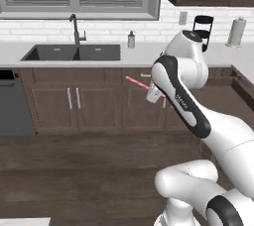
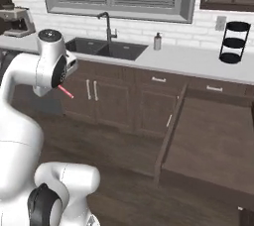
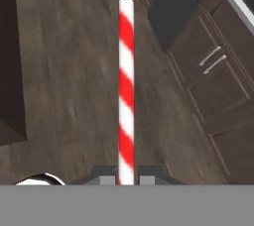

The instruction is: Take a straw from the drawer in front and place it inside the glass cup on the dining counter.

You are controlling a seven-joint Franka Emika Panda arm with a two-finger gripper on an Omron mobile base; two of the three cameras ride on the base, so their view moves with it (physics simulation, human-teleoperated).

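The straw is a thin red-and-white striped stick, clamped partway along between my gripper's two grey fingertips, so the gripper is shut on it. It points away from the hand over the dark wood floor. In the left base view the straw sticks out leftward from the hand, in front of the cabinet fronts. In the right base view its tip peeks from behind the arm. The drawer stands pulled far out at the right. The glass cup is out of view.
A wall counter carries a dark sink, a soap bottle, a paper towel roll and a black tiered rack. A dishwasher is at the left. A white flat corner shows low left; what it belongs to I cannot tell.
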